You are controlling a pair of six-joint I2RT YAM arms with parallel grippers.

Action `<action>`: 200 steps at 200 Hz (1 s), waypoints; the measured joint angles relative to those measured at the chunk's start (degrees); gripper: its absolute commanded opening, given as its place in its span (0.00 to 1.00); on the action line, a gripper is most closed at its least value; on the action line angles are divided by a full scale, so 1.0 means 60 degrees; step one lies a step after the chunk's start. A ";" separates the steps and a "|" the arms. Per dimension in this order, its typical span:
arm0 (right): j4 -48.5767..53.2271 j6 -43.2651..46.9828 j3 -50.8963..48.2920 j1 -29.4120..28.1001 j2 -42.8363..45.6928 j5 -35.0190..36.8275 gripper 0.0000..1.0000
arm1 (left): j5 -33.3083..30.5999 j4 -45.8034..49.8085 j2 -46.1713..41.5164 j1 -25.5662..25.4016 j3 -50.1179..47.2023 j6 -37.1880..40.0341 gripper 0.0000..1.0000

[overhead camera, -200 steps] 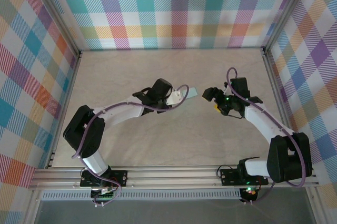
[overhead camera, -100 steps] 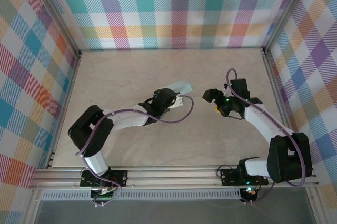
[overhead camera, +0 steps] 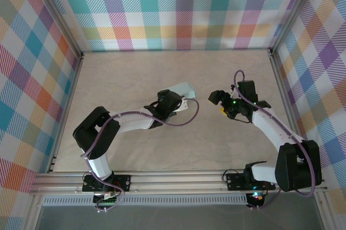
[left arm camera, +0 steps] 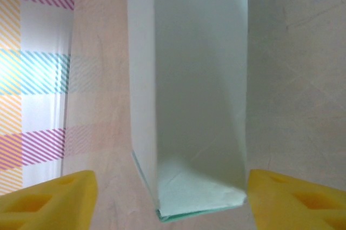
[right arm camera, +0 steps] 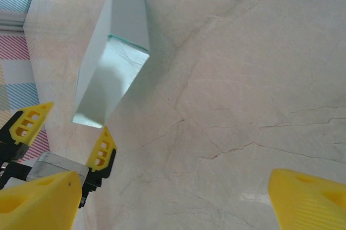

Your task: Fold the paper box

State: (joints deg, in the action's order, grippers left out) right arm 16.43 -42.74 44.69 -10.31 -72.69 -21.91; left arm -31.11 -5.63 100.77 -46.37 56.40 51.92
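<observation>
- Position of the paper box (overhead camera: 183,89): on the table (overhead camera: 135,68), a little behind the centre, between the two arms and closer to the left one.
- Form of the paper box: pale mint-blue card, folded into a long, narrow, closed shape with one broad face up and a narrow side face visible in the left wrist view.
- End of the paper box nearest the left arm: folded in, with creases running to the corners and a thin darker green line along the bottom edge.
- State of the left gripper (left arm camera: 172,189): jaws spread, with the near end of the paper box between the yellow fingertips (left arm camera: 51,197) and the card not pinched.
- Clearance at the left gripper, left wrist view: an open strip of table between one fingertip and the card; the other fingertip just beside the opposite edge, contact there impossible to tell.
- State of the right gripper (right arm camera: 173,203): jaws spread wide, holding nothing, above bare table to the right of the paper box and well apart from it.
- Right wrist view: paper box at upper left, lying at a slant, with the left gripper's two fingertips on either side of its lower end.
- Surroundings: plaid walls (overhead camera: 178,8) on three sides of the table; a metal rail (overhead camera: 178,180) along the near edge, carrying both arm bases.
</observation>
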 measured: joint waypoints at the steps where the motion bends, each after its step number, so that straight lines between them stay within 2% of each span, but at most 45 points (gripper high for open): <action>1: 0.0000 0.0000 0.0000 0.0000 0.0004 0.0000 0.89 | 0.0000 0.0018 0.0000 0.0000 0.0004 -0.0033 0.86; 22: 0.0000 0.0029 0.0000 0.0036 0.0044 0.0004 0.90 | 0.0175 0.0208 0.0000 0.0004 0.0007 -0.0331 1.00; 51: 0.0004 0.0204 0.0000 0.0047 0.0113 0.0051 0.95 | 0.0739 0.0382 -0.0186 0.0113 -0.0044 -0.1005 1.00; 60: 0.0004 0.0353 -0.0004 0.0051 0.0193 0.0131 1.00 | 0.1013 0.0375 -0.0477 0.0197 -0.0193 -0.1366 1.00; 79: -0.0004 0.0834 -0.0004 0.0073 0.0510 0.0510 1.00 | 0.1606 0.0342 -0.1450 0.0503 -0.0696 -0.2317 1.00; 110: -0.0419 0.2127 -0.0244 0.0080 0.1388 0.1905 1.00 | 0.2441 -0.0226 -0.3694 0.1803 -0.1774 -0.4528 1.00; 149: -0.1945 0.4455 -0.1311 0.0098 0.2051 0.4477 1.00 | 0.1989 -0.0856 -0.5912 0.3515 -0.3453 -0.6481 1.00; 173: -0.3508 0.5880 -0.2160 0.0197 0.1749 0.5351 1.00 | 0.1796 -0.1242 -0.6550 0.4313 -0.4754 -0.7067 1.00; 200: -0.5435 0.6659 -0.2918 0.0623 0.0710 0.5457 1.00 | 0.1902 -0.2113 -0.6211 0.5461 -0.5690 -0.7490 1.00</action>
State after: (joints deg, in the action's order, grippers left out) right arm -16.19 -2.79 27.18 -6.57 -68.42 10.83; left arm -19.70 -18.31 63.51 -13.61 22.26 6.98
